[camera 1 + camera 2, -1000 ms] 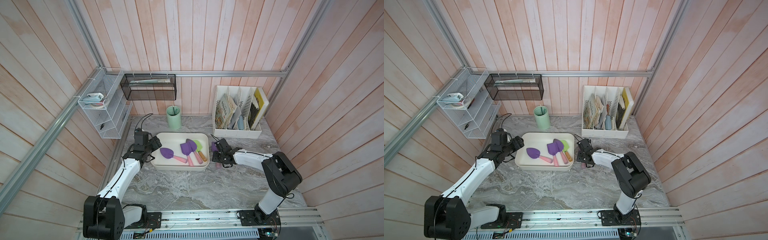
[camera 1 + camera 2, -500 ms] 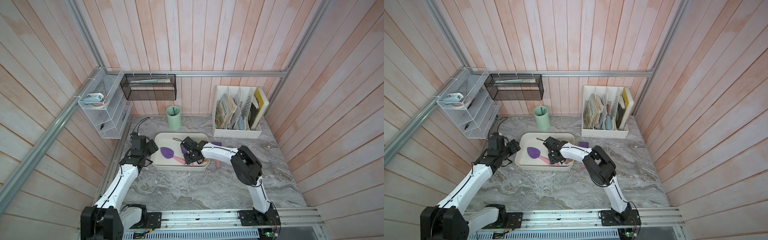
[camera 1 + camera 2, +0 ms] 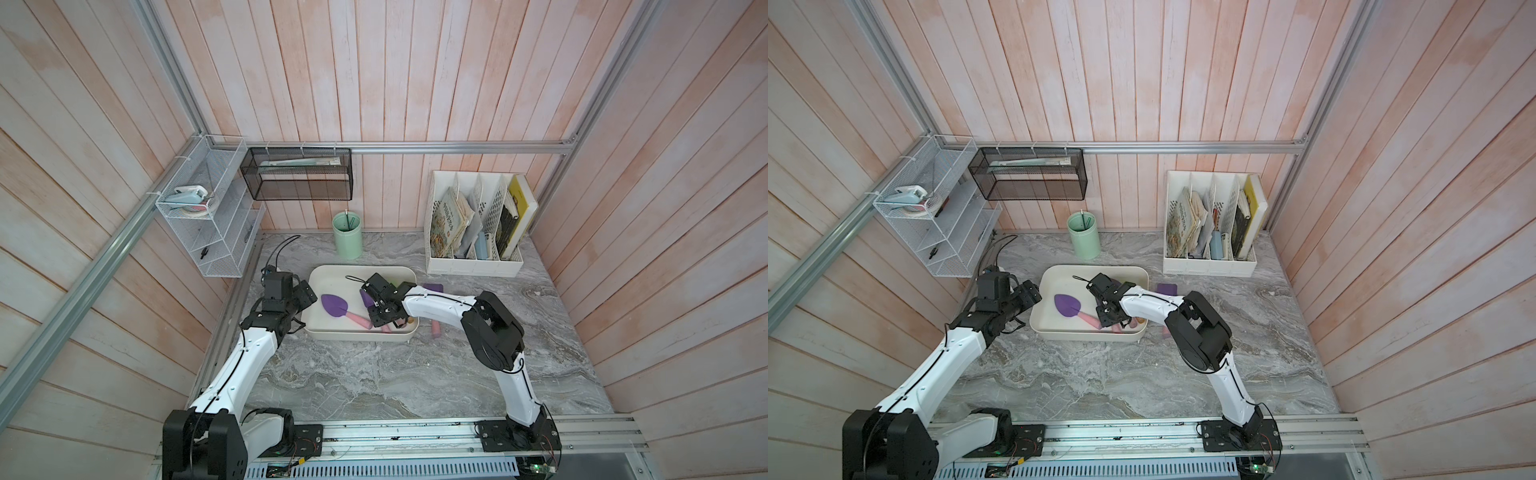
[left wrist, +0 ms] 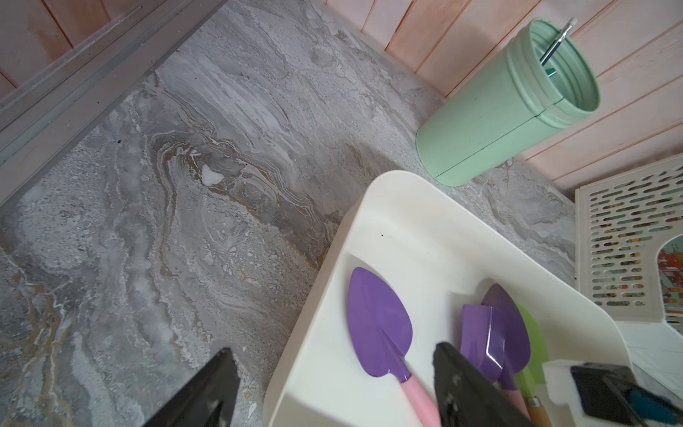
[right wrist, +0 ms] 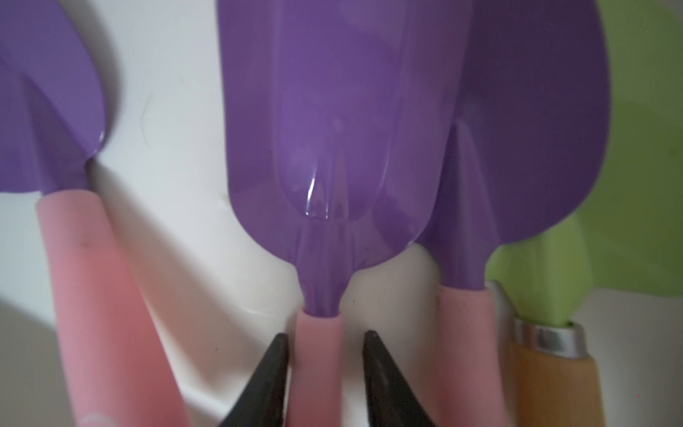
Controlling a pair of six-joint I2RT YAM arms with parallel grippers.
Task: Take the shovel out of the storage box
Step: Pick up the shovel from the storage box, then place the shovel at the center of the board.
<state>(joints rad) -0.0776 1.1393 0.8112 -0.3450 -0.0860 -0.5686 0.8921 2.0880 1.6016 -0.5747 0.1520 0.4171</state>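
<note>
The cream storage box (image 3: 332,277) (image 3: 1059,276) stands mid-table and holds several shovels. My right gripper (image 5: 325,334) (image 3: 388,322) is down inside it, open. Its fingers straddle the pink handle of a square-bladed purple shovel (image 5: 332,129) (image 4: 480,340); one finger touches the handle, the other stands just off it. A pointed purple shovel (image 3: 334,305) (image 4: 377,321) lies to the left, and another purple shovel (image 5: 536,148) and a green one (image 5: 646,148) lie to the right. My left gripper (image 4: 332,349) (image 3: 305,295) is open in the air by the box's left rim.
One more shovel (image 3: 432,287) lies on the table right of the box, half hidden under my right arm. A green cup (image 3: 347,235) stands behind the box and a white file rack (image 3: 473,232) at the back right. A black mesh basket (image 3: 297,174) and a wire shelf (image 3: 208,216) hang on the walls.
My right arm has swung from the table right of the box into the box, leaving a purple shovel lying out there. The left gripper has barely moved.
</note>
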